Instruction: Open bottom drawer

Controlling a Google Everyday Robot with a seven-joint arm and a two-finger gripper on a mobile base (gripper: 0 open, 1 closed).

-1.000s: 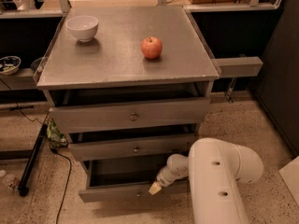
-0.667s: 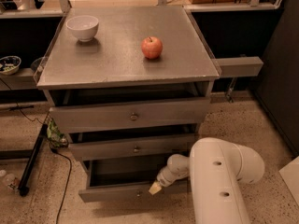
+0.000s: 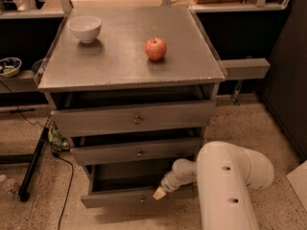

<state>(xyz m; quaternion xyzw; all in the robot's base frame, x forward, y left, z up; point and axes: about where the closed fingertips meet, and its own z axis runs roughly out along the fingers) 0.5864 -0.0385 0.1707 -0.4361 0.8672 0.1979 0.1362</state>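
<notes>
The grey cabinet point(image 3: 129, 75) has three drawers. The bottom drawer point(image 3: 120, 197) is pulled out, its dark inside showing, with a small round knob at the middle of its front. My gripper point(image 3: 159, 192) reaches down from the white arm point(image 3: 230, 186) and its tip sits at the top edge of the bottom drawer's front, right of the knob. The middle drawer point(image 3: 136, 152) and the top drawer point(image 3: 134, 120) stand slightly out as well.
A white bowl point(image 3: 84, 28) and a red apple point(image 3: 156, 49) sit on the cabinet top. A black pole point(image 3: 31, 169) and a cable lie on the floor to the left. A dark panel stands at the right.
</notes>
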